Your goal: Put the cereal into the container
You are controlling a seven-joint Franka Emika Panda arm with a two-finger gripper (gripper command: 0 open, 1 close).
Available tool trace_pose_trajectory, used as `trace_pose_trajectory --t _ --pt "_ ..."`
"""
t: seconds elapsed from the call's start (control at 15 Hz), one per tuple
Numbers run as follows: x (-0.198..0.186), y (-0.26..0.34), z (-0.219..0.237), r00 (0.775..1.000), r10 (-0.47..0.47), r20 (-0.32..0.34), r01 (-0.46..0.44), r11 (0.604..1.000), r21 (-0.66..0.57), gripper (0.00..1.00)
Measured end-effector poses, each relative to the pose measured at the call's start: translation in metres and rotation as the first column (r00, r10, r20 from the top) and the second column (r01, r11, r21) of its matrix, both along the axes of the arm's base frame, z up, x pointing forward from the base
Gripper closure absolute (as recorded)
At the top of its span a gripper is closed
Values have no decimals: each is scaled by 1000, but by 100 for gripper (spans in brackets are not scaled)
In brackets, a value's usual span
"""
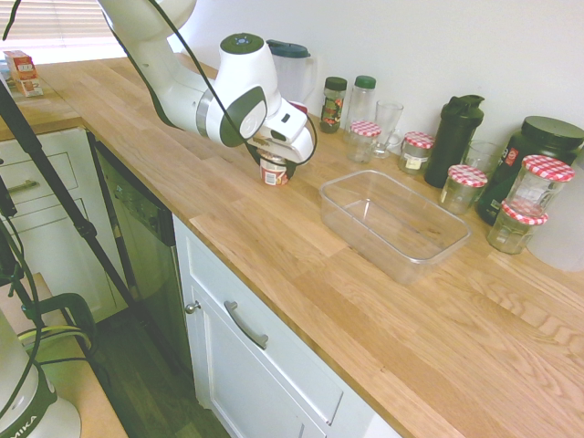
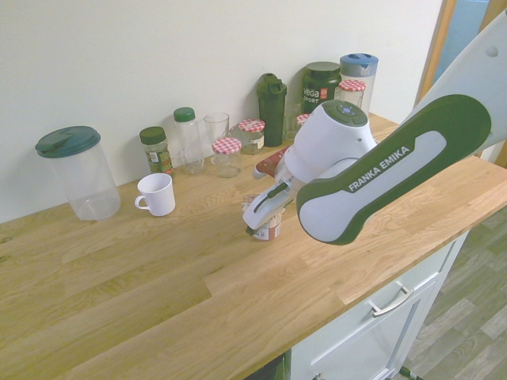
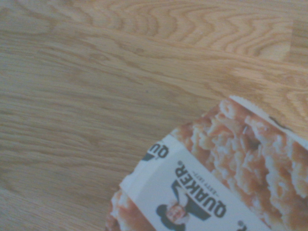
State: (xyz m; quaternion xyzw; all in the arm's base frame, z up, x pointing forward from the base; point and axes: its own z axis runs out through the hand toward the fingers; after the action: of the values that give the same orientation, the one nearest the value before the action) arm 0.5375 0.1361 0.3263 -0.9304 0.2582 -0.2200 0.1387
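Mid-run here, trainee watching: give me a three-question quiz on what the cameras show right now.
1. True or false: the cereal cup already lies in the clear container.
2. What brand name shows on the cup's lid in the wrist view?
3. The gripper is: A) right over the cup, B) over the white mug, C) inside the container.

Key: 1. False; the cup stands on the wooden counter and the container is empty. 2. Quaker. 3. A.
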Motion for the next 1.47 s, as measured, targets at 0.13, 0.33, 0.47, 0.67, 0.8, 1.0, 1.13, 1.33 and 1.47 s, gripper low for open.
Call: trace_pose_trajectory --t 0.13,0.33,0.47,0.67,0.8,1.0,1.13,1.33,1.47 --pt "0 -2 0 1000 -3 8 3 1000 2 100" --pt "0 -5 1 1000 -4 14 4 1000 1 100" --pt "0 -11 9 999 -15 34 15 1000 0 100" --pt "1 -38 53 992 -62 113 60 998 17 100" --pt "-1 -69 92 982 -97 162 95 995 22 100" --pt "-7 -144 122 972 -162 170 163 987 11 100" --pt "-11 -196 121 966 -206 154 210 978 -12 100" --pt "-13 -239 114 961 -242 134 246 969 -11 100" --pt "-8 -253 99 960 -258 107 261 965 -13 100"
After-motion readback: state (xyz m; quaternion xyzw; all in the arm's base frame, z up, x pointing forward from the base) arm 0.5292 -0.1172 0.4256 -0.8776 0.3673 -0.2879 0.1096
